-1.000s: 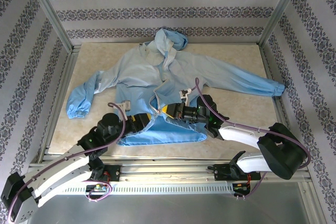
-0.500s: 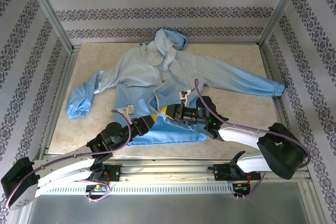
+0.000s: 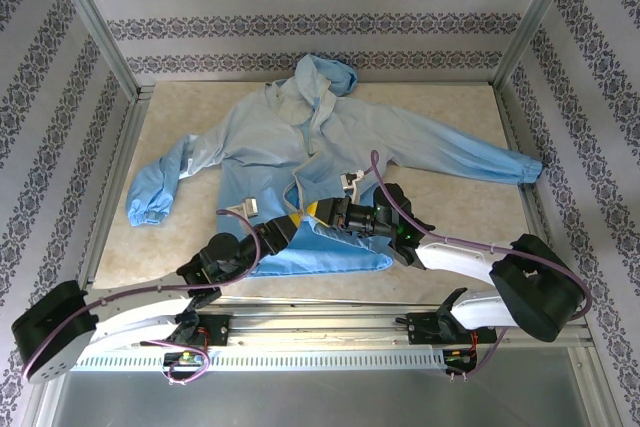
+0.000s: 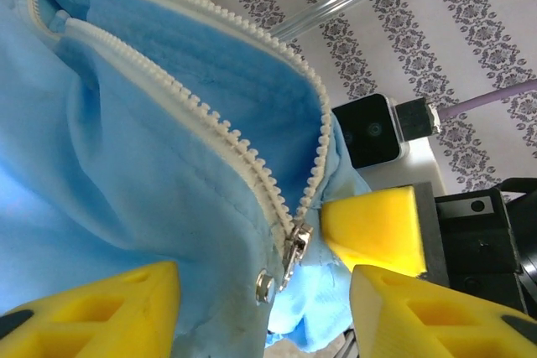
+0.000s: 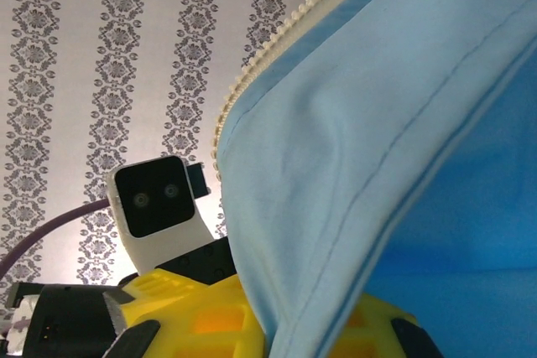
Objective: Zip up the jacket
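Now the left fingers (image 4: 101,312), moved right toward the lower-centre hem since a second ago, stand half open and empty astride the zipper slider (image 4: 294,249) of the jacket (image 3: 300,137), which lies spread on the table (image 3: 460,217). The right fingers (image 5: 201,324) stay clamped shut on the hem fabric, so gripping the slider appears next.
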`<state>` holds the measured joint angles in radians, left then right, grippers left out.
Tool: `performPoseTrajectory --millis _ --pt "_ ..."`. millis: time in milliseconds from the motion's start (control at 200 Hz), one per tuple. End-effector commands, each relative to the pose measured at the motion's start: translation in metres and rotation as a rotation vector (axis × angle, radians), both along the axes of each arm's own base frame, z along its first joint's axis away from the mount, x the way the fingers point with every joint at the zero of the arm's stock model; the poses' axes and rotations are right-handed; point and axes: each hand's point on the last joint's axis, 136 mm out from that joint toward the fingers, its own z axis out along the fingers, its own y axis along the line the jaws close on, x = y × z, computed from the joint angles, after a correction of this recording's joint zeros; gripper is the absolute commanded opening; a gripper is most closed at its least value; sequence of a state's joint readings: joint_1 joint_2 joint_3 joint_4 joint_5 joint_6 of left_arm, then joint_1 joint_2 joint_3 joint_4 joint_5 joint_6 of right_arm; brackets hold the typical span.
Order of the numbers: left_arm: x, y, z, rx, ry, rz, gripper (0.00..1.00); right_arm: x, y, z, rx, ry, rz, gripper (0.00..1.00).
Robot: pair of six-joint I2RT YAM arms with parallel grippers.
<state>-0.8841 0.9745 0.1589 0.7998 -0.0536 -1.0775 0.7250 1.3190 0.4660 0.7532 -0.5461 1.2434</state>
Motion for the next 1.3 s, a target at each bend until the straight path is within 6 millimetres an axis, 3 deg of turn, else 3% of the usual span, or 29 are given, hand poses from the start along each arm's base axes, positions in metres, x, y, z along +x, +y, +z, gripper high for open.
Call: performPoseTrajectory --millis 0,255,415,719,969,1294 --pt "-0.002 -0.008 0.027 -0.116 -0.067 -0.028 0.49 -0.003 0.002 0.014 0.044 -0.039 0.001 0.0" --pt "-0.002 -0.006 0.031 -0.119 -0.087 -0.018 0.0 -0.005 -0.001 0.011 0.042 -0.036 -0.005 0.0" --pt "-0.009 -0.003 0.031 -0.053 -0.066 -0.044 0.0 -0.005 -0.002 0.012 0.043 -0.039 -0.007 0.0" --pt "-0.026 0.005 0.005 0.071 0.051 -0.107 0.0 -0.005 0.0 0.02 0.06 -0.05 0.009 0.0" --pt "-0.015 0.017 0.026 0.022 -0.021 -0.055 0.0 -0.01 -0.003 0.015 0.054 -0.044 0.015 0.0" --pt "-0.002 0.007 0.053 -0.063 -0.09 -0.135 0.0 -0.011 0.0 0.022 0.068 -0.057 0.038 0.0"
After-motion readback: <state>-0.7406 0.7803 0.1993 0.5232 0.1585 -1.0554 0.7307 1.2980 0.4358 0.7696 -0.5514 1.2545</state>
